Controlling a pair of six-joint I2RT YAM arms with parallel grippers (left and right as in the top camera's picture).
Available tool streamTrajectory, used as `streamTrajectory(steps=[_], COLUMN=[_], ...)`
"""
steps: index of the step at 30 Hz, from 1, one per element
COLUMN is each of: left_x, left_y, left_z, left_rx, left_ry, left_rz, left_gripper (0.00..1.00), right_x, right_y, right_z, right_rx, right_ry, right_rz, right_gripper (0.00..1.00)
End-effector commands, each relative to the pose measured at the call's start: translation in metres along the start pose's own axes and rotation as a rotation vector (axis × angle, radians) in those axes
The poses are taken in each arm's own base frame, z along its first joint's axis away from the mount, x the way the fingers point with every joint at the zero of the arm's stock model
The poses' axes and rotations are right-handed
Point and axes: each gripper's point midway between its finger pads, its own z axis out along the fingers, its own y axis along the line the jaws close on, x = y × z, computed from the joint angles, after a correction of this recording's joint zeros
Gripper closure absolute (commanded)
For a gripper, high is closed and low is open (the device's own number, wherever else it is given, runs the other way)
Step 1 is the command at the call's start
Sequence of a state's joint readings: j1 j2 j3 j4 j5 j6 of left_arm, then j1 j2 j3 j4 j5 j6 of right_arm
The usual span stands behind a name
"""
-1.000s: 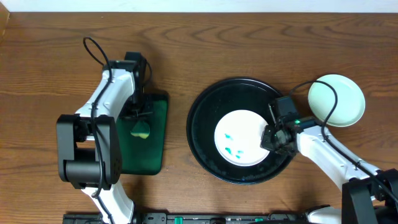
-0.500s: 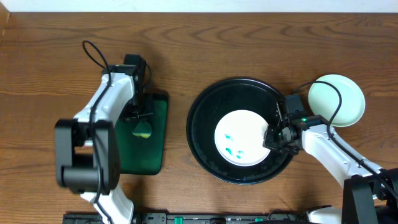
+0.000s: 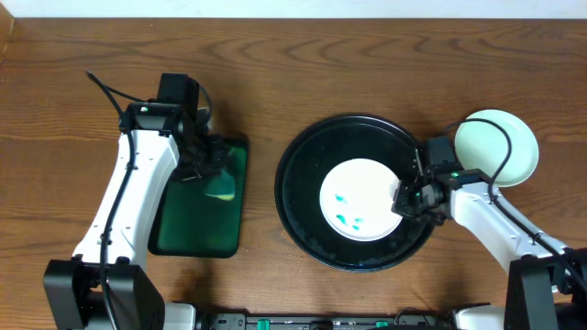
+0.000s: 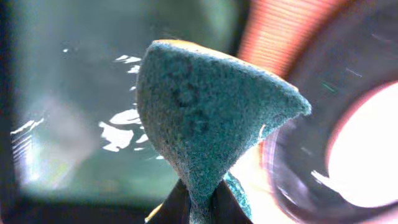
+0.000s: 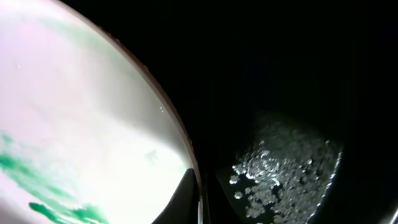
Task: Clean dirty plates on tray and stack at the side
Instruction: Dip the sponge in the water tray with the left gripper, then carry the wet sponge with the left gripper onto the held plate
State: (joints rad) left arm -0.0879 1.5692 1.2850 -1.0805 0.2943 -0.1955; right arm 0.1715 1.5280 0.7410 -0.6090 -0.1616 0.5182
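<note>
Overhead, the black tray [image 3: 295, 188] holds one smeared plate [image 3: 358, 202], its right rim pinched by the right gripper [image 3: 404, 200]. Across the table [image 3: 367, 64], the left gripper [image 3: 211, 177] clamps a sponge [image 3: 221, 191] over the green tray [image 3: 197, 234]. Farther back, a clean plate [image 3: 500, 147] sits beside the black tray.

Looks like a robotics lab bench (a staged rig): cabled white left arm [image 3: 128, 197] and right arm [image 3: 491, 220] mounted at a wood table [image 3: 275, 64], pale wall [image 3: 293, 7] behind.

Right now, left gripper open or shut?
Shut: the left gripper pinches the sponge, fingers closed on its base in the left wrist view.
</note>
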Motion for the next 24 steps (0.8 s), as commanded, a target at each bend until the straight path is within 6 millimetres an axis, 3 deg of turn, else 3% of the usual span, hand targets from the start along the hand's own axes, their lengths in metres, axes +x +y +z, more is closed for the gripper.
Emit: streamTrajectory(steps=[1,8,11,18,24], left_x=[0.019,0.057,0.064,0.083,0.11], left_y=[-0.055,-0.138,-0.164,-0.183,-0.229], left_z=[-0.002,-0.004,0.002,0.058,0.104], left_rx=[0.24,0.461,0.489,0.446,0.559], left_ry=[0.076,0.146,0.138,0.296,0.402], left_rz=[0.122,0.333,0.393,0.344,0.412], left_gripper=[0.93,0.93,0.93,0.93,0.92], right_x=[-0.004,-0.005,-0.005,-0.005,-0.003], right_y=[-0.003,0.002,0.002,0.005,0.006], right_z=[0.002,0.001,0.001,0.001,0.001], right_rx=[-0.026,-0.059,-0.06,-0.076,-0.083], right_ry=[0.002,0.002,0.001,0.006,0.016], right_rz=[-0.025,-0.055,-0.055,-0.053,-0.052], right_gripper=[0.99,0.99,0.99,0.99,0.99])
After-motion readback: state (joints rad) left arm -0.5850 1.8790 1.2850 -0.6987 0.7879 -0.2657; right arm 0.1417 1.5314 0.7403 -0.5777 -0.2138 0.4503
